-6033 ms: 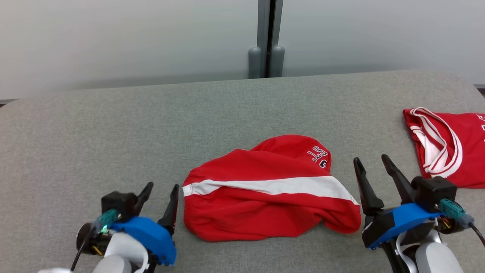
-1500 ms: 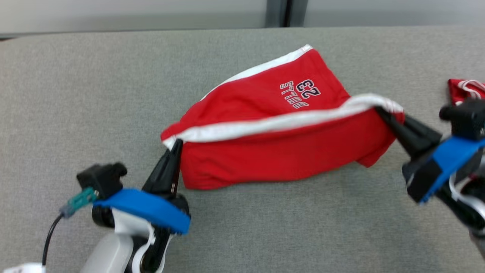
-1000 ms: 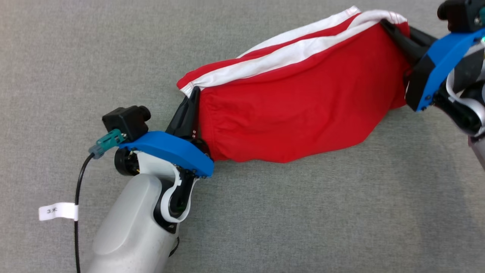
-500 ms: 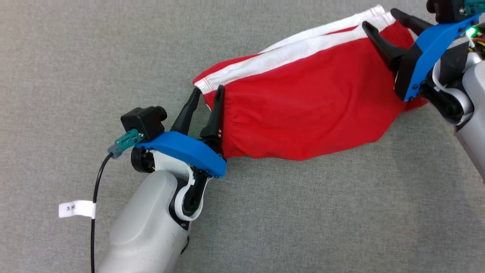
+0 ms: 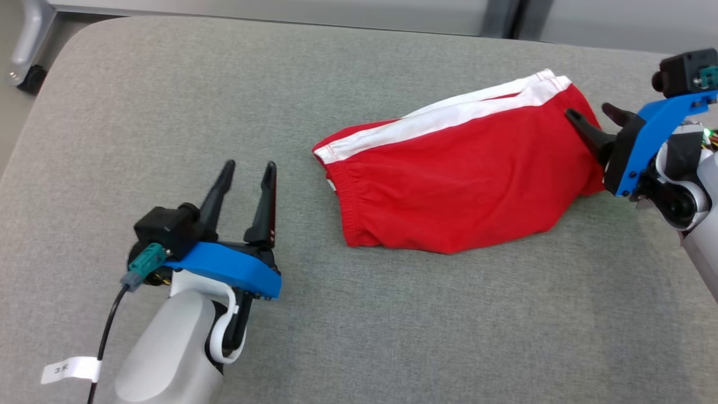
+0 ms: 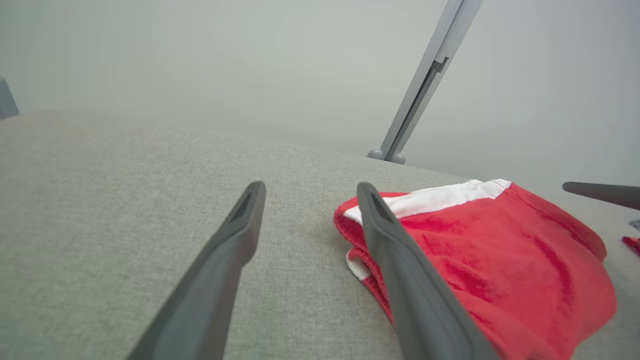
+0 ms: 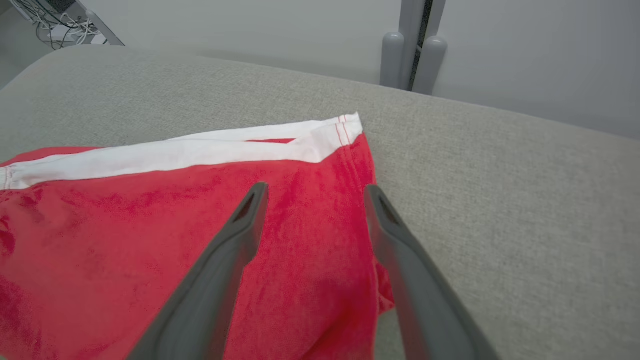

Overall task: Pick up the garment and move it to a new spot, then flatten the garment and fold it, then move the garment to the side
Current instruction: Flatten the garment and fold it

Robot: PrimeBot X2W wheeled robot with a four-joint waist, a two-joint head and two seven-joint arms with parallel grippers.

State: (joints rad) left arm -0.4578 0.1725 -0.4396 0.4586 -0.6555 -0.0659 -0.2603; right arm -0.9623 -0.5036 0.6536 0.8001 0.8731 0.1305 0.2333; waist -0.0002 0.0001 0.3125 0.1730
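Observation:
The garment (image 5: pixel 454 174) is a pair of red shorts with a white side stripe, lying loosely on the grey padded surface (image 5: pixel 168 101). My left gripper (image 5: pixel 249 166) stands open, well to the left of the waistband end, touching nothing. At the garment's right end my right gripper (image 5: pixel 593 113) is open, its fingers just above the red cloth. In the left wrist view the garment (image 6: pixel 480 250) lies to the right of my open left gripper (image 6: pixel 310 187). The right wrist view shows my right gripper (image 7: pixel 315 189) open over the garment (image 7: pixel 150 230) near its white-striped corner.
The grey surface's rounded left edge (image 5: pixel 22 140) lies well away from my left arm, with a metal caster leg (image 5: pixel 25 50) beyond it. A grey post (image 7: pixel 412 50) stands against the pale wall behind the surface. Bare grey surface lies in front of the garment.
Both grippers opened and let go of the garment, which now lies on the surface. My left gripper drew back to the left, away from the waistband. The head camera also shifted.

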